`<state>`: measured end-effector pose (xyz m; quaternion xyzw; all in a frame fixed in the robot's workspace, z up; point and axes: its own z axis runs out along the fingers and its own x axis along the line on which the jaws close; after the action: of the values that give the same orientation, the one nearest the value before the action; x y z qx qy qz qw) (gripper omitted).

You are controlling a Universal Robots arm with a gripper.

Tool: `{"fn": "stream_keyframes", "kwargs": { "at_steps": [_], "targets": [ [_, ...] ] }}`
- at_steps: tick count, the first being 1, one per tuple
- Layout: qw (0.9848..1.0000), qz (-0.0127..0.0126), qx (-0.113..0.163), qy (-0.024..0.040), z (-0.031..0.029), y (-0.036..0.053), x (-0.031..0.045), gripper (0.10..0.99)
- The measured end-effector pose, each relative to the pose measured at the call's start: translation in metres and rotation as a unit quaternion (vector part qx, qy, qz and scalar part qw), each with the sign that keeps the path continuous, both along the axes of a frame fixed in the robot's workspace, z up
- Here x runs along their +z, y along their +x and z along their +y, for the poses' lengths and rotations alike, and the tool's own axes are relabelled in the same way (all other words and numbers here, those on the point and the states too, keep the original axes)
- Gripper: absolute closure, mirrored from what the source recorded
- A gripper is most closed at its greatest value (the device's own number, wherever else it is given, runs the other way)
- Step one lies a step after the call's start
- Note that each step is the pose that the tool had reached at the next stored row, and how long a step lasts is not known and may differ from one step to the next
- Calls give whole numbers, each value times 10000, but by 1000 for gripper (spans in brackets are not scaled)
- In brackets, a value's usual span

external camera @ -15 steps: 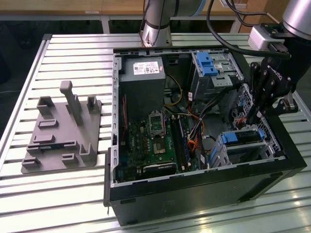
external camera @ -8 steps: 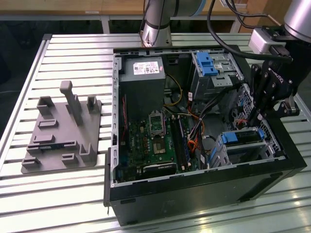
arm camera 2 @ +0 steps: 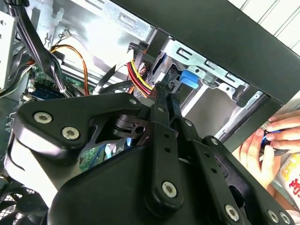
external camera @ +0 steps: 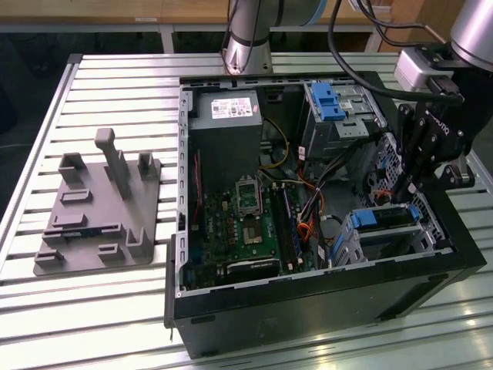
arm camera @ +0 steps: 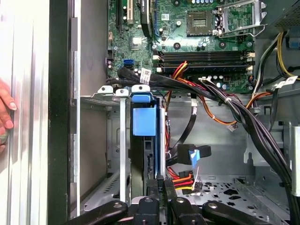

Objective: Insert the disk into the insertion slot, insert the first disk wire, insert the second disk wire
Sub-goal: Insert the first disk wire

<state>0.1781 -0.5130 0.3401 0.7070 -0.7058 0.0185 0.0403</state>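
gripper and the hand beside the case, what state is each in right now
Gripper: shut on the black connector of the red-and-yellow disk wire.
Person's hand: beside the computer case; it holds a small blue-and-black object.

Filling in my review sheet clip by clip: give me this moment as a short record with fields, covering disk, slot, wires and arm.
setting: open computer case on a slatted table
disk: inside the insertion slot, blue frame end showing
pincer: level with the case's open side, beside the disk's slot
wires: blue-tabbed connector beside the slot, apart from the disk; red, yellow and black bundle next to the pincer
person: a hand outside the case wall
aside: grey fixture plate at the exterior view's left of the case
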Motion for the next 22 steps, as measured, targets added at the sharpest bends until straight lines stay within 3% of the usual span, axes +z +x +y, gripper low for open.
{"fn": "stream_keyframes", "kwargs": {
  "at_steps": [6, 18, 22],
  "targets": [
    [10000, 0, 0, 1, -33, -1, -13, 922],
    [10000, 0, -1, 0, -37, -1, -38, 922],
    [10000, 0, -22, -26, -60, -1, -62, 922]
  ]
}}
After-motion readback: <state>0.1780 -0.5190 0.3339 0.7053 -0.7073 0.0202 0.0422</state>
